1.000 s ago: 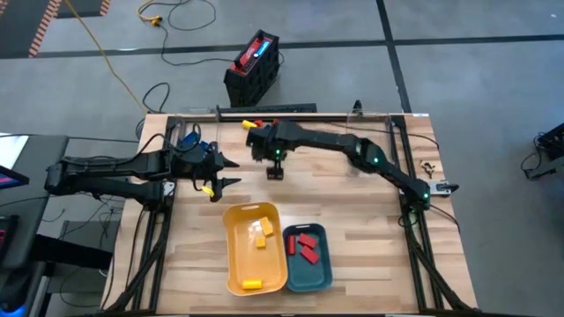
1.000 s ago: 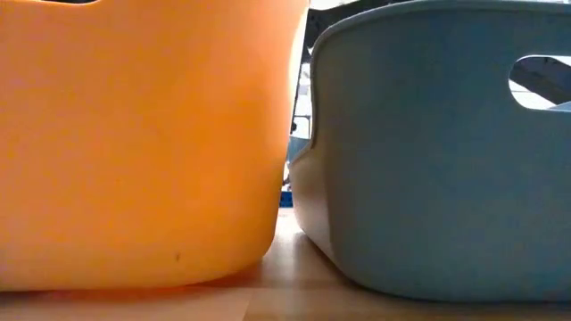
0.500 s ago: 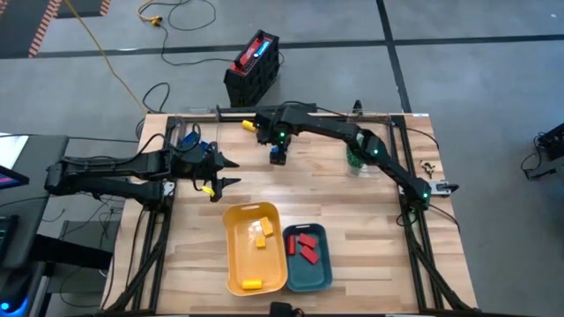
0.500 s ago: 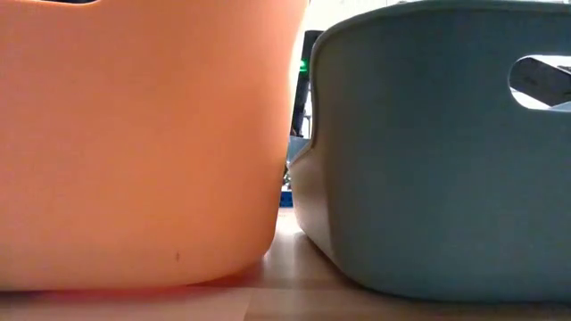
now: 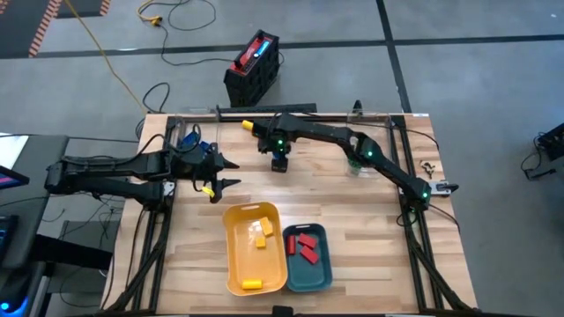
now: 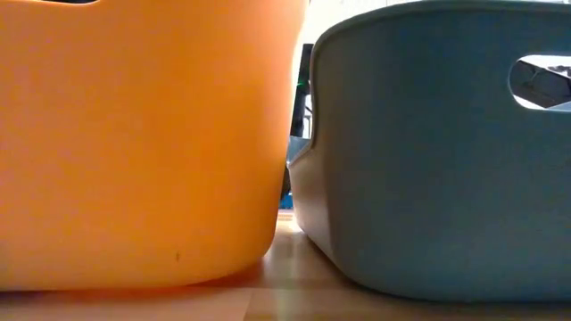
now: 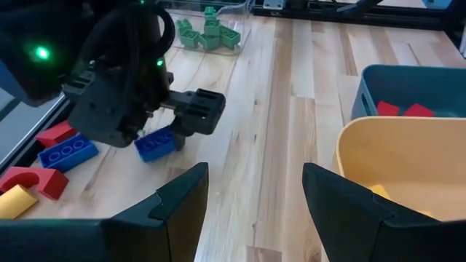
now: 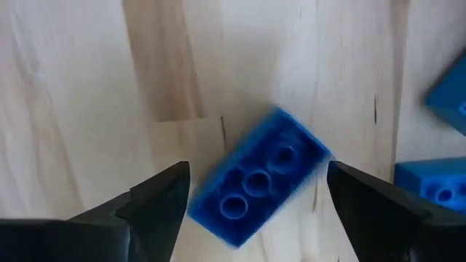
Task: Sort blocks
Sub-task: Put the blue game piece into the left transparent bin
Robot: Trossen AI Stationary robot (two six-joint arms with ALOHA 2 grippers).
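Note:
A blue block (image 8: 258, 178) lies flat on the table, hollow underside up, askew between the fingers of my open right gripper (image 8: 256, 173). That gripper (image 5: 280, 163) points down over it near the table's far middle, one finger on either side, touching nothing. The left wrist view shows the same block (image 7: 156, 143) under the right gripper (image 7: 191, 120). More loose blocks lie beside it: blue (image 7: 67, 153), red (image 7: 54, 135) and yellow (image 7: 14, 204). My left gripper (image 5: 227, 172) waits open at the table's left.
A yellow tray (image 5: 236, 255) with yellow blocks and a teal tray (image 5: 322, 264) with red blocks stand side by side near the front edge. A clear container of green blocks (image 7: 211, 33) stands at the far side. Two more blue blocks (image 8: 433, 185) lie close to the right gripper.
My right gripper has sunk toward the table and shifted a little toward the far edge, coming down over the blue block. The block has stayed where it was.

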